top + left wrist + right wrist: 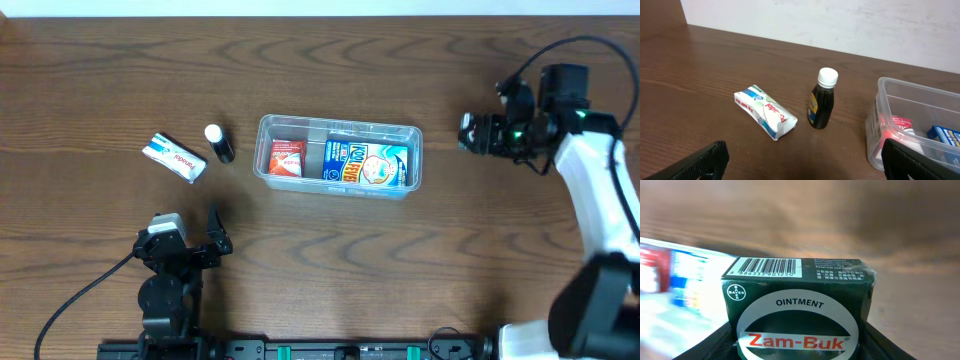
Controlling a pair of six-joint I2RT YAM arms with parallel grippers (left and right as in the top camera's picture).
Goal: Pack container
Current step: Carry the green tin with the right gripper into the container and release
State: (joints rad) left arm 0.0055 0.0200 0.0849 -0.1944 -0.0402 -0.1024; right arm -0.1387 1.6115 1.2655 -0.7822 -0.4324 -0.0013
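Pinching ointment box [797,305], right fingers [879,349], near container [262,152]

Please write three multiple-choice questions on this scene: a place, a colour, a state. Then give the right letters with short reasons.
1. Where does the dark bottle stand?
A) inside the container
B) left of the container
C) right of the container

2. What colour is the bottle's cap?
A) red
B) white
C) blue

3. What is the right gripper doing?
A) open, empty
B) holding the bottle
C) holding the Zam-Buk box

Answers:
1 B: it stands between the white packet and the container.
2 B: the left wrist view shows it white.
3 C: the right wrist view shows the box gripped.
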